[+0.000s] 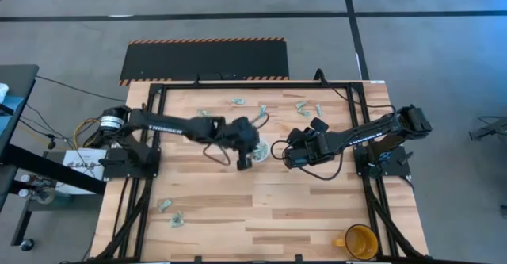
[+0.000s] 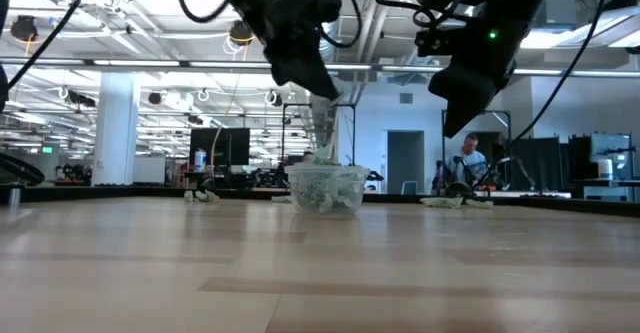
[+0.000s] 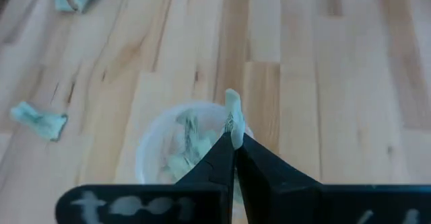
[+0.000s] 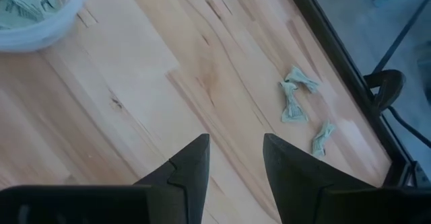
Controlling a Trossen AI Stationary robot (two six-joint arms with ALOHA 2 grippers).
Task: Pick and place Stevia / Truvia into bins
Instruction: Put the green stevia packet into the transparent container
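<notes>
Left side of the worktop (image 1: 261,208): two loose Stevia sachets (image 1: 171,213) near the front-left corner, untouched. Left hand (image 3: 234,140) hangs right above the clear cup (image 3: 176,150) mid-worktop, fingers clenched on one sachet (image 3: 233,116) that sticks up past the tips — cup already holds a heap of packets. Step in hand looks like the drop: it needs the fingers to part while the tips are over the rim, or the packet lands beside the cup. Right hand (image 4: 236,158) sits just right of the cup, fingers parted, grasping nothing, pointed at bare wood; three crumpled sachets (image 4: 296,103) lie nearby toward the frame edge — likely its next pick. More packets are scattered along the far edge (image 1: 238,101). Yellow mug (image 1: 361,241) is at the front-right corner, not involved. Surface is pale butcher-block planks in a black frame. Room behind: open lab, ceiling lights, a person far back.
</notes>
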